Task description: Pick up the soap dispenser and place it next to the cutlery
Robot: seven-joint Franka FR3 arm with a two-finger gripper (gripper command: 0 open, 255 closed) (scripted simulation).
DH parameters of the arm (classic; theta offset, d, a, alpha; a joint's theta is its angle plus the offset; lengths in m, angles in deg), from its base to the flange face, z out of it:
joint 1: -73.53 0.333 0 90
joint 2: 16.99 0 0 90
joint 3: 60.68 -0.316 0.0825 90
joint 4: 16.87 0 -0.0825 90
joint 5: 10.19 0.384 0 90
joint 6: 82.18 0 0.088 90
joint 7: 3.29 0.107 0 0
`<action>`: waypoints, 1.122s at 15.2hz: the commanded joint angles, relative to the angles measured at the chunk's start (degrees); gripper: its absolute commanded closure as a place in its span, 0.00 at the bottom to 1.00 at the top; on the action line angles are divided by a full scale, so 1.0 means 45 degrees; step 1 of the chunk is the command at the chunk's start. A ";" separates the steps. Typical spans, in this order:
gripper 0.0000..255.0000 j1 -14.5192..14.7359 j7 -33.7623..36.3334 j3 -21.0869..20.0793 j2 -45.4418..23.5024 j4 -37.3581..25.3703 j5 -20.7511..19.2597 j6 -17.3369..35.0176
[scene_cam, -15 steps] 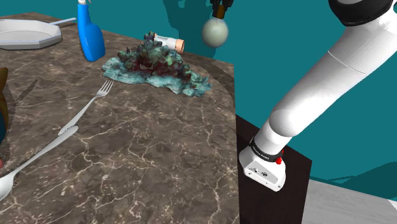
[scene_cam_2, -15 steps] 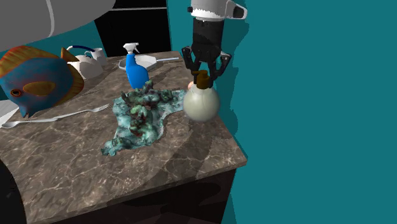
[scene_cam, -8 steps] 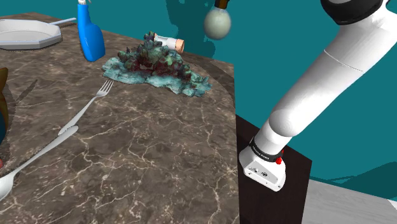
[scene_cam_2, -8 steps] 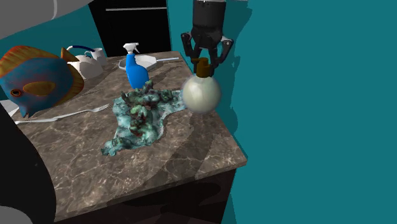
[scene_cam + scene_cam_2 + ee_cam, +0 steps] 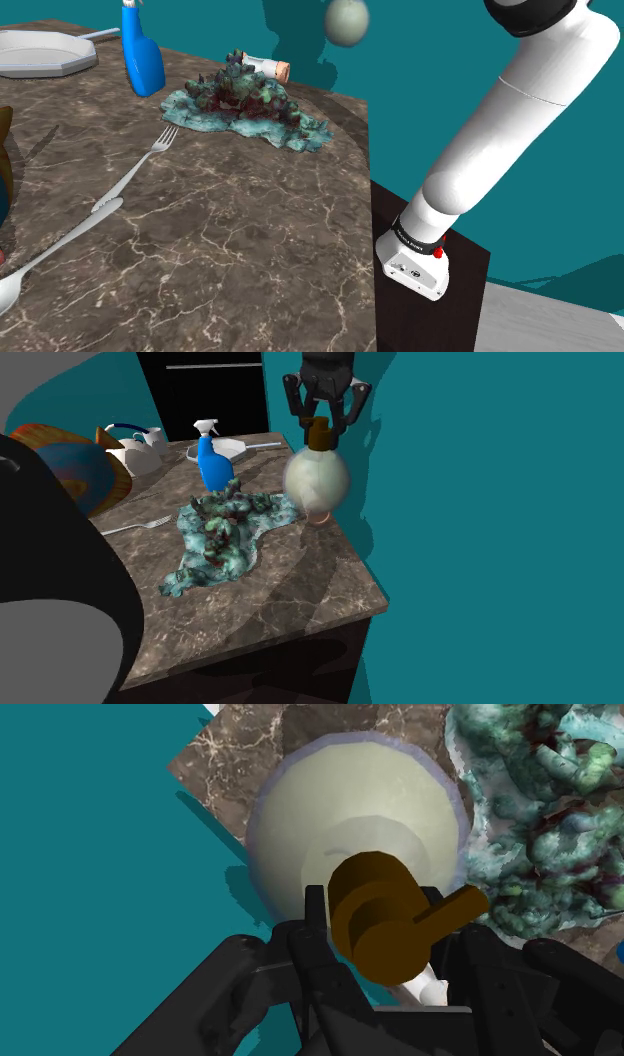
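Dispenser [image 5: 315, 482], its pump clamped in the gripper [image 5: 320, 420], has risen well above the table [image 5: 300, 592] corner, so the lift looks done and the carry to the fork [image 5: 135, 175] remains.

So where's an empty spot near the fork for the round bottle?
The brown marble tabletop is bare between the silver fork and the edge by the stand, below the teal lumpy clump in the shoulder view. Crowded at the back: that clump, the blue spray bottle, the white pan.
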 commanded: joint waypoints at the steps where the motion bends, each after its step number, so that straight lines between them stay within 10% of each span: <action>1: 1.00 -0.0028 -0.0025 0.0036 -0.0330 -0.0835 0.0082 -0.0514; 11: 1.00 -0.0602 -0.0318 0.0364 -0.2855 -0.6302 0.0894 -0.3539; 17: 1.00 0.1067 0.1929 -0.0785 0.0574 -0.1004 0.0072 -0.1504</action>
